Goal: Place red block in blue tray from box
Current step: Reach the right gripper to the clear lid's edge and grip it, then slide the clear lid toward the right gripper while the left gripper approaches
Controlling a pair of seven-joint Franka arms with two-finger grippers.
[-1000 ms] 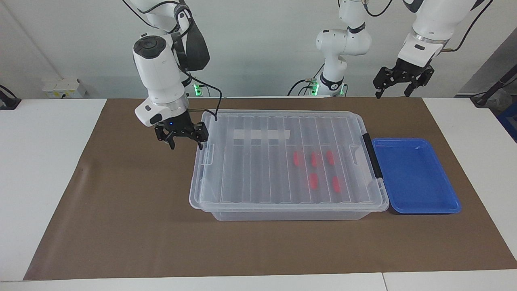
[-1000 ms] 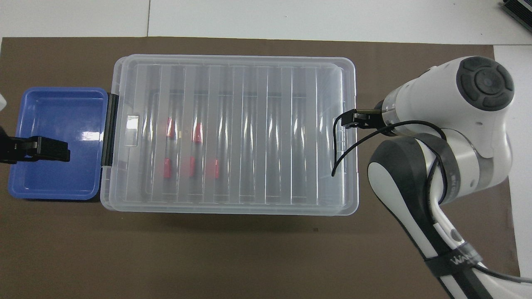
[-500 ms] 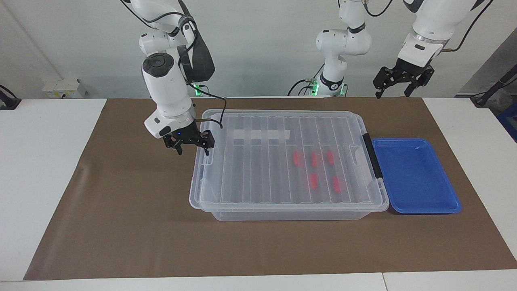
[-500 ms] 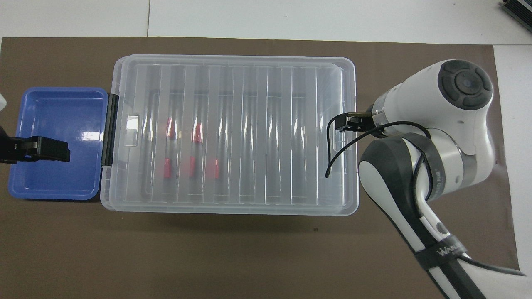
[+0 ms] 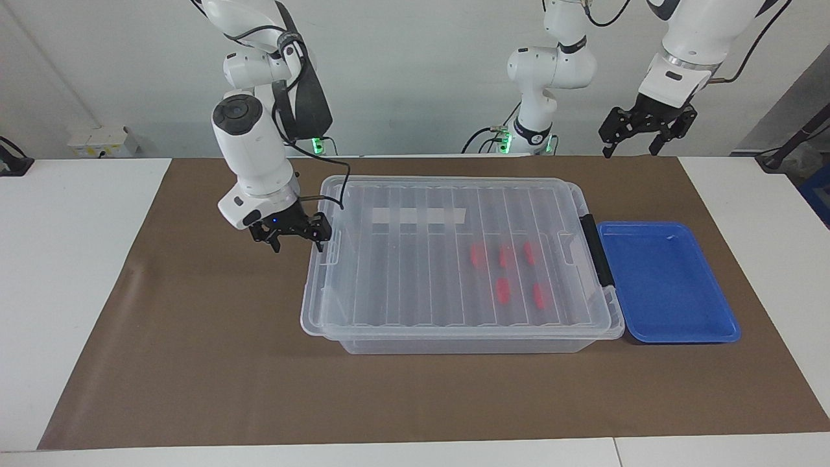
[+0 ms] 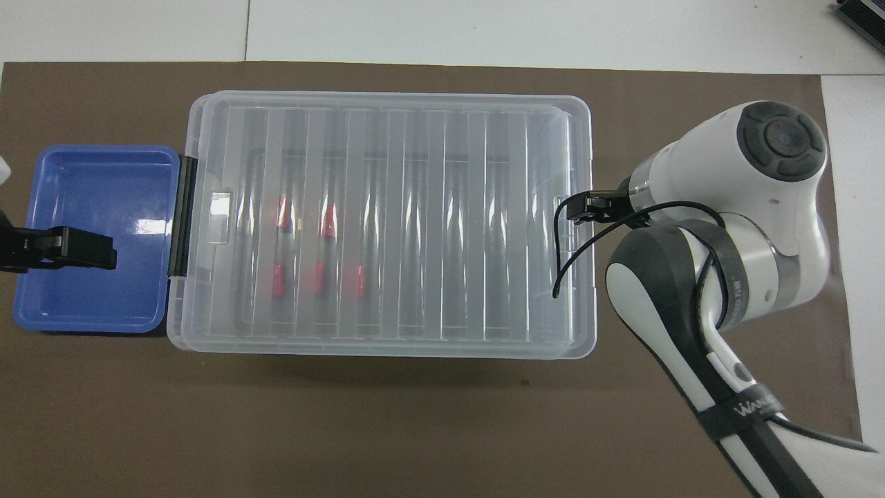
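Note:
The box (image 5: pixel 421 285) is a clear bin with its ribbed lid on, a black end clip (image 5: pixel 596 250) and a whitish label strip (image 5: pixel 418 215). Several red blocks (image 5: pixel 501 290) lie inside, seen through the lid, toward the left arm's end; they also show in the overhead view (image 6: pixel 319 277). The blue tray (image 5: pixel 668 285) lies empty beside the clip end. My right gripper (image 5: pixel 297 245) is open and low at the box's other end, one finger by the lid's edge. My left gripper (image 5: pixel 630 152) is open, raised, and waits over the tray (image 6: pixel 104 187).
A brown mat (image 5: pixel 194 357) covers the middle of the white table (image 5: pixel 65 259). The right arm's cable (image 6: pixel 563 263) hangs over the lid's end. In the overhead view the right gripper (image 6: pixel 588 206) sits at the box's rim (image 6: pixel 415 228) and the left gripper (image 6: pixel 69 249) covers part of the tray.
My right gripper went in against the box's end, then drew back a little toward its own end of the table. The lid's edge there shifted slightly the same way. The left arm stayed still.

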